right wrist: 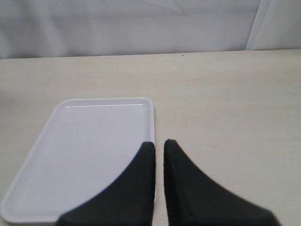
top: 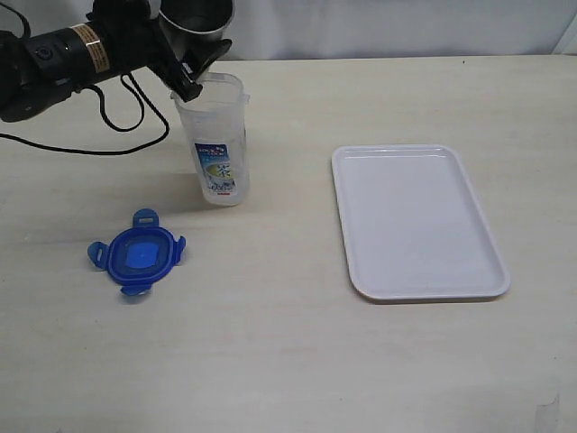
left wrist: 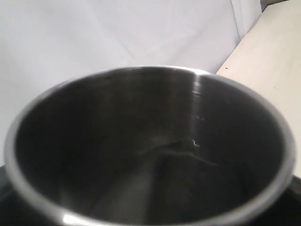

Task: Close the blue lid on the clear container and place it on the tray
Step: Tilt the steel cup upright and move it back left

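The left arm reaches in from the far left of the table (top: 288, 361), and the left gripper (top: 200, 65) is clamped on a grey steel cup (top: 196, 18) held up at the back edge. In the left wrist view the cup's dark, brushed inside and bright rim fill almost the whole picture. One black fingertip hangs right at the rim of the clear container (top: 219, 144); whether it touches cannot be told.

Nearer the front and left of the container, well apart from it, the blue lid (top: 135, 253) lies flat on the table. It is round, with four snap flaps splayed outward and a lighter blue patch at its centre.

The clear container stands upright on the table with its mouth open. It is tall, narrow and see-through, with a small blue-and-green label (top: 217, 167) low on its side.

To the right, well clear of the container, the tray (top: 416, 221) lies flat: white, rectangular, with rounded corners and a low rim.

In the right wrist view, the right gripper (right wrist: 159, 143) hangs in front of the tray's right edge, its two black fingers drawn nearly together with only a thin slit between them, gripping nothing.
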Action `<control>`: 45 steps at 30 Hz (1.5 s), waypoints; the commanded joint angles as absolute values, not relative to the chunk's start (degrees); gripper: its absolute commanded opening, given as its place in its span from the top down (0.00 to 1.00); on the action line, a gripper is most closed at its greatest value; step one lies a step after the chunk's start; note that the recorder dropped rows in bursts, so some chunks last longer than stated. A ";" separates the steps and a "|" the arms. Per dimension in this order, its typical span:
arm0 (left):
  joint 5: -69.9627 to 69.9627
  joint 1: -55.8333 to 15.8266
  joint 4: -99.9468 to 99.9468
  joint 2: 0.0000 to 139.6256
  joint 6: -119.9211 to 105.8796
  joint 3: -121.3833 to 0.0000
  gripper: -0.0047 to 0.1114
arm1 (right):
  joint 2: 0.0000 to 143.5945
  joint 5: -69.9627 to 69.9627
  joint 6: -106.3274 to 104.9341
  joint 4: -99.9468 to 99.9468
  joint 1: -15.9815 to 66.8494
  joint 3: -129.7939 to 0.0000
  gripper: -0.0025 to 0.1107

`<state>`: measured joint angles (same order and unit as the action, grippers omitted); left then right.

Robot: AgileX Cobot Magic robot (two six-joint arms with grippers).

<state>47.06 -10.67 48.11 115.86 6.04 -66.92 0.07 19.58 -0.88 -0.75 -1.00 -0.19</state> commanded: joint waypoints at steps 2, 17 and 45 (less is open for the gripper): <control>49.58 -10.59 46.33 114.91 12.69 -67.63 0.96 | 0.00 19.65 -0.88 -1.02 -1.26 0.00 0.92; 45.72 -10.59 32.21 114.91 18.30 -67.63 0.96 | 0.00 19.65 -0.88 -1.02 -1.26 0.00 0.92; 41.07 -0.36 18.75 115.66 12.05 -67.63 0.96 | 0.00 19.65 -0.88 -1.02 -1.26 0.00 0.92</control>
